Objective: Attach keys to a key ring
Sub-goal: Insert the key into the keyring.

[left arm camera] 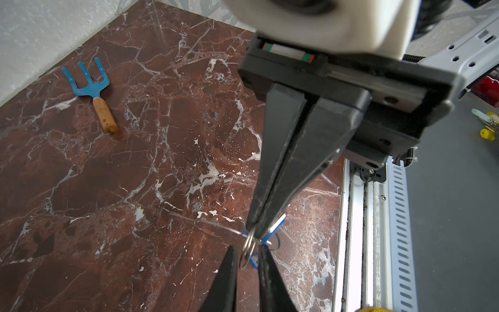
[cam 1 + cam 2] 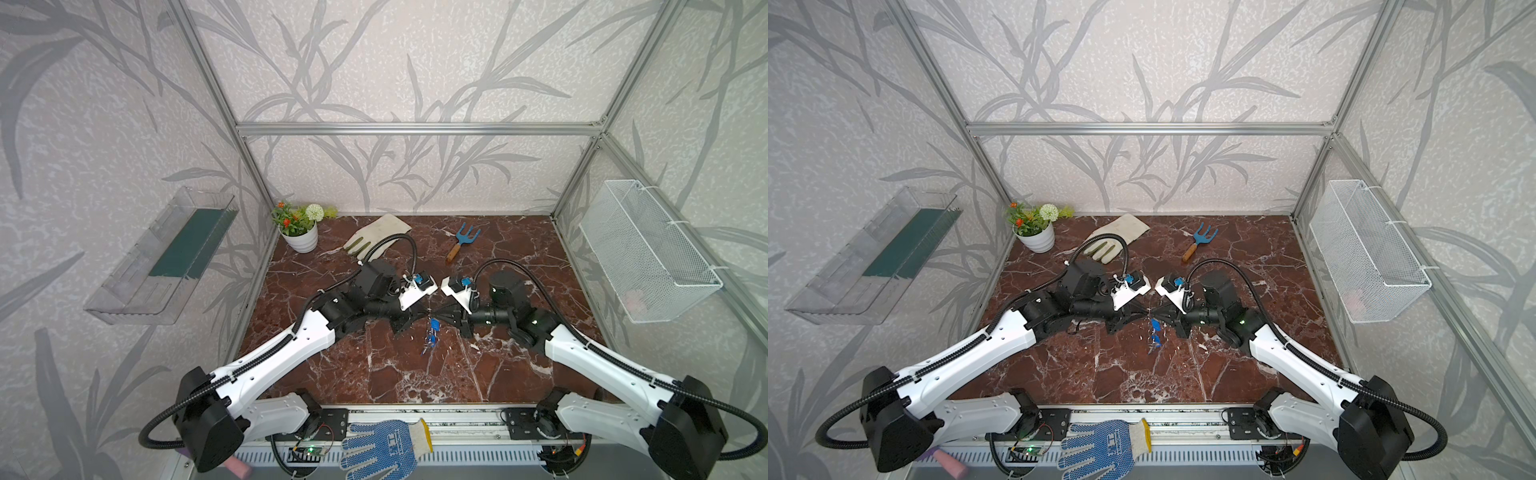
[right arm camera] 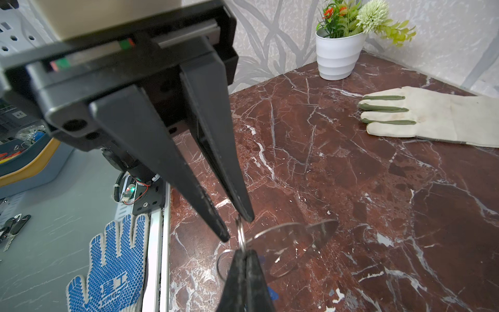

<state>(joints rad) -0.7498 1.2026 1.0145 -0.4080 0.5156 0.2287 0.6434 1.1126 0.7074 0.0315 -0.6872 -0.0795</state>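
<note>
My two grippers meet tip to tip above the middle of the marble table. The right gripper (image 3: 244,251) is shut on a small silver wire ring (image 3: 241,235). From that ring the key ring (image 3: 291,243), a thin mirror-like half-moon plate, sticks out sideways; in the left wrist view only its thin edge (image 1: 205,222) shows. Blue keys (image 2: 434,325) dangle under the tips, as both top views show (image 2: 1155,324). The left gripper (image 1: 248,248) stands slightly open, its fingers either side of the wire ring, with a gap on one side.
A blue hand fork (image 2: 463,239) with a wooden handle, a white work glove (image 2: 378,237) and a white flower pot (image 2: 301,239) lie at the back. A blue-dotted glove (image 2: 382,446) rests on the front rail. A wire basket (image 2: 648,253) and a clear shelf (image 2: 166,257) hang on the side walls.
</note>
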